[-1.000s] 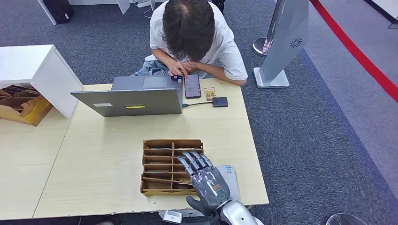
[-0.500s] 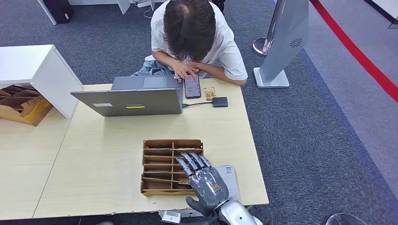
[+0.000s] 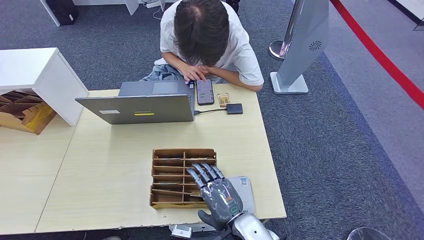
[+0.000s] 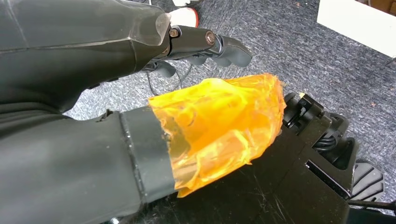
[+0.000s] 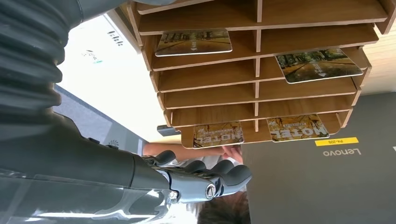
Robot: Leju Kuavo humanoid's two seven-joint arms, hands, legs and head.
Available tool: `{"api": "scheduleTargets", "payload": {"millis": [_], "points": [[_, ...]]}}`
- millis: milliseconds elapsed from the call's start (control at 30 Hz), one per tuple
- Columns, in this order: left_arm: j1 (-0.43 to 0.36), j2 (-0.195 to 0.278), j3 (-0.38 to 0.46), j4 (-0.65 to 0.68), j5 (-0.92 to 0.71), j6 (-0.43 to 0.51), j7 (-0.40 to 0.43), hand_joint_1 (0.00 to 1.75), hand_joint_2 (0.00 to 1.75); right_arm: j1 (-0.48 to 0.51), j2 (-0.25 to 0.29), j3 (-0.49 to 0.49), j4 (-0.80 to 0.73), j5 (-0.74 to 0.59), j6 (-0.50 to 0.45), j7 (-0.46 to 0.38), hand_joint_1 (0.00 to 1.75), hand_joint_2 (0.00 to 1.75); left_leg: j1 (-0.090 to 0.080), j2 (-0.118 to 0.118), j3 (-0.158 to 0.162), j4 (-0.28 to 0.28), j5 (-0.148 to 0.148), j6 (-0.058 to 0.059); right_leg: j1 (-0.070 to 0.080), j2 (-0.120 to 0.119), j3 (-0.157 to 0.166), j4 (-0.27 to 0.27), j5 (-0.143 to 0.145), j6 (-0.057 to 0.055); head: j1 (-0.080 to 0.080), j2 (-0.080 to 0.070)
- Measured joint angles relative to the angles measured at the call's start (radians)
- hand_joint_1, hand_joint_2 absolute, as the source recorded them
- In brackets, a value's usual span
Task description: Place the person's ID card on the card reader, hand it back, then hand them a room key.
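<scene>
the right hand (image 3: pixel 217 192) hovered over the near right part of the wooden card rack (image 3: pixel 172 170), palm down, fingers stretched flat toward twelve o'clock and slightly apart, grasping nothing. in the right wrist view the same hand (image 5: pixel 205 179) lay extended below the rack's slots (image 5: pixel 257 84), not touching them. several room key cards (image 5: pixel 194 42) rested in separate compartments, some printed with the word "hotel" (image 5: pixel 218 134). a white sheet (image 3: pixel 245 192) lay on the desk (image 3: pixel 110 170) just at three o'clock of the rack, partly under the hand.

at twelve o'clock from the rack, along the far edge of the desk, stood an open grey laptop (image 3: pixel 137 107) with its lid back toward the robot. just at three o'clock of the laptop lay a dark phone (image 3: pixel 205 91), which the person (image 3: pixel 205 35) touched with a hand (image 3: pixel 192 75) while bending over it. the id card (image 3: pixel 223 98) lay beside the phone, and the small black card reader (image 3: pixel 234 108) sat just at five o'clock of the card, apart from it, cabled to the laptop.

the left hand (image 4: pixel 205 44) hung above the grey carpet (image 4: pixel 303 51), its dark fingers stretched out open, holding nothing, with an orange translucent cover (image 4: pixel 219 126) over its thumb.

a white cabinet (image 3: pixel 35 75) stood at ten o'clock.
</scene>
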Motion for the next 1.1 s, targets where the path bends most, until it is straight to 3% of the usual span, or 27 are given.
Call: {"api": "scheduleTargets", "payload": {"millis": [567,1100], "points": [[0.000,0.000,0.000,0.000,0.000,0.000,0.000,0.00,0.00,-0.004,0.000,0.003,0.004,0.000,0.001,0.001,0.01,1.75,0.000,0.000,0.000,0.000,0.000,0.000,0.000,0.000,0.000,0.000,0.000,0.000,0.000,0.000],[0.000,0.000,0.000,0.000,0.000,0.005,0.001,0.00,0.00,-0.007,0.002,0.003,0.019,-0.007,0.032,0.010,0.15,1.75,0.000,0.000,0.000,0.000,0.000,0.000,0.000,0.000,0.000,0.000,0.000,0.000,0.000,0.000]]}}
